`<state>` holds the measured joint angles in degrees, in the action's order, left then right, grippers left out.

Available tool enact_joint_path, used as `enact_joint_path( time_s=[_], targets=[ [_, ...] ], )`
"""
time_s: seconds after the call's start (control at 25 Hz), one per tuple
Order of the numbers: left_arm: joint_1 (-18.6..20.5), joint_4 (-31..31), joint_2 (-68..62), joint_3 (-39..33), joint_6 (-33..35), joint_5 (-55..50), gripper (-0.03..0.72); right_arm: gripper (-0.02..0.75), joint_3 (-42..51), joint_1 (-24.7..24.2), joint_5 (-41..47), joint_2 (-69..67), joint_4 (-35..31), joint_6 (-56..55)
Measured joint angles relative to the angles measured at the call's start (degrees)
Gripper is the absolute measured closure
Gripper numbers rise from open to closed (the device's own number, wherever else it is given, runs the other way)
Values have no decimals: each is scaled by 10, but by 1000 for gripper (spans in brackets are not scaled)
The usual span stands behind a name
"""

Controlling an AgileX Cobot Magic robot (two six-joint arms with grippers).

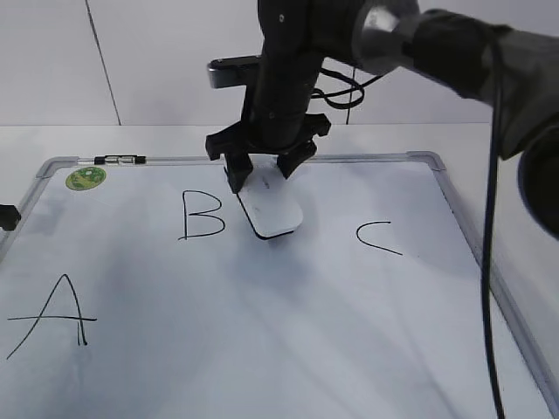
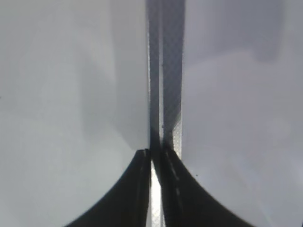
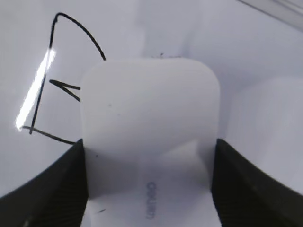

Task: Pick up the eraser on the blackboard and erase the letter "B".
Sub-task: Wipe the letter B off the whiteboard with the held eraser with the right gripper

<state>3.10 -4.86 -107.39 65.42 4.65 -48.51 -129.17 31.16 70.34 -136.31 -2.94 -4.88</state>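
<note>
Eraser [image 1: 272,209] lay flat on the blackboard [image 1: 262,349], clasped across its width by the right hand [image 1: 262,173], long axis slanting toward the camera. Letter "B" [image 1: 202,215] stood just to its left, untouched. Left hand [image 2: 156,161] was clenched empty.

You have a white worktop [image 1: 175,140] running back to a pale wall [image 1: 175,52]. A thin dark seam [image 1: 100,61] slants down that wall to meet the far edge left of the middle. Near the far left corner, a small black-and-silver piece [image 1: 120,160] lies parallel to the far edge; it is too small for you to tell what it is. A black hand-drawn "A" [image 1: 52,316] sits toward the front left corner. A black "C" [image 1: 378,236] sits right of the middle, roughly midway between the front and far edges.
</note>
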Motion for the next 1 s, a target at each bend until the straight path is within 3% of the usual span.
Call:
enact_joint_path(
  time_s=[0.44,1.0],
  targets=[
    [0,0,0,0,0,-6,633,215,-77,41,4,-74,19,82],
    [0,0,0,1,0,-11,633,216,-136,45,21,-122,11,120]
  ],
)
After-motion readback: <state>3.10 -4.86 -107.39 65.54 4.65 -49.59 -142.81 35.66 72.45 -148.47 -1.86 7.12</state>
